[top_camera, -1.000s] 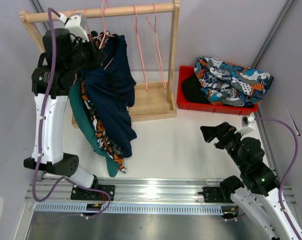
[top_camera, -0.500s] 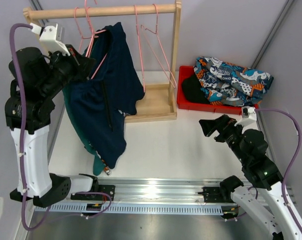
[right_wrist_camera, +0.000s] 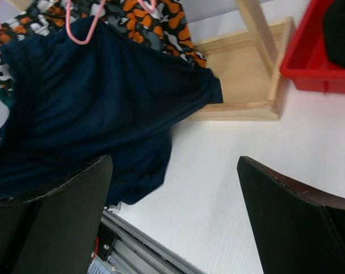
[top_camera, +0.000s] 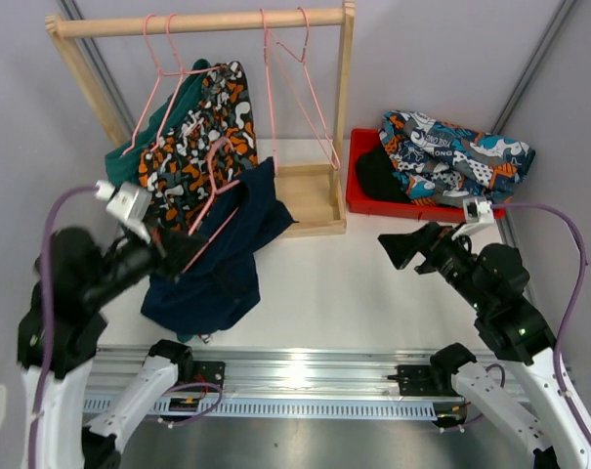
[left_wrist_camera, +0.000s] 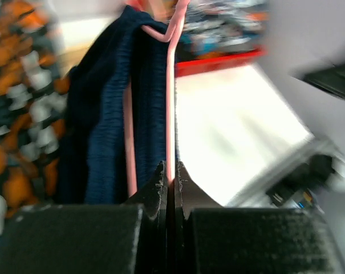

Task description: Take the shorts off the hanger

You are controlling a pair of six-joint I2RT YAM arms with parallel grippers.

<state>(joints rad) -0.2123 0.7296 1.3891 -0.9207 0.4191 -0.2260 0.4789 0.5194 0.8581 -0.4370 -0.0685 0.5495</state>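
Roughly midway: the patterned pair (top_camera: 451, 156) and black pair (top_camera: 378, 176) lie in the red bin (top_camera: 427, 211), while the camo pair (top_camera: 202, 122) and teal pair (top_camera: 129, 161) still hang on the rail (top_camera: 197, 21). The left pincer (left_wrist_camera: 171, 171) is clenched on the pink hanger (left_wrist_camera: 170, 114), which carries the navy shorts (top_camera: 212, 269) off the rail. The right pincer (right_wrist_camera: 172, 171) gapes empty.

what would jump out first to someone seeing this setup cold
The navy shorts stand out first, draped on a pink hanger that the left gripper clamps low at front left, off the wooden rail. Next come the orange camo shorts hanging from that rail, and the blue-orange patterned shorts piled in the red bin on the right.
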